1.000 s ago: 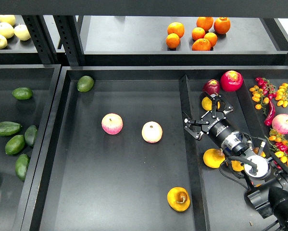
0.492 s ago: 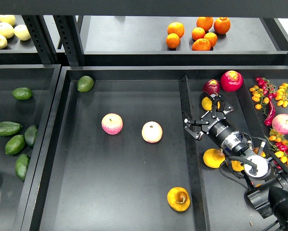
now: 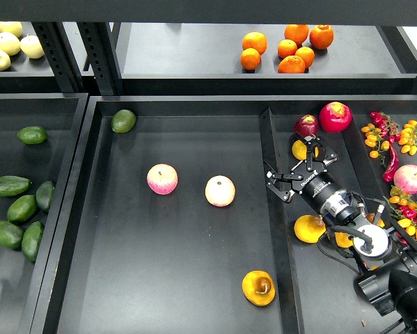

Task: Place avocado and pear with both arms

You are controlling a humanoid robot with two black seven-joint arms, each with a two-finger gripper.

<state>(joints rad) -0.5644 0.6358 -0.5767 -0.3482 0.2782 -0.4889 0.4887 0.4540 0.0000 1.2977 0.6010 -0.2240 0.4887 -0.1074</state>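
Note:
The pear [image 3: 258, 287], golden yellow-orange with a dark stem dimple, lies at the front right of the middle tray [image 3: 194, 278]. Several dark green avocados lie in the left bin; the most elongated one [image 3: 10, 185] is at its left side and another [image 3: 8, 234] is near the front. A lighter, rounder avocado [image 3: 123, 120] sits in the middle tray's back left corner. My right gripper [image 3: 300, 169] is open and empty, above the divider between the middle and right trays, far from the pear. My left arm is out of view.
Two pink apples [image 3: 162, 179] [image 3: 220, 191] lie in the middle tray. The right tray holds yellow fruit [image 3: 309, 228] and red apples [image 3: 335, 116]; chillies and small tomatoes [image 3: 403, 136] lie in the tray beyond it. Oranges [image 3: 292, 49] and pale apples [image 3: 10, 43] sit on the back shelf.
A dark green avocado at the left bin's front has moved right from the view's edge into full view. My right arm and the other fruit have not moved.

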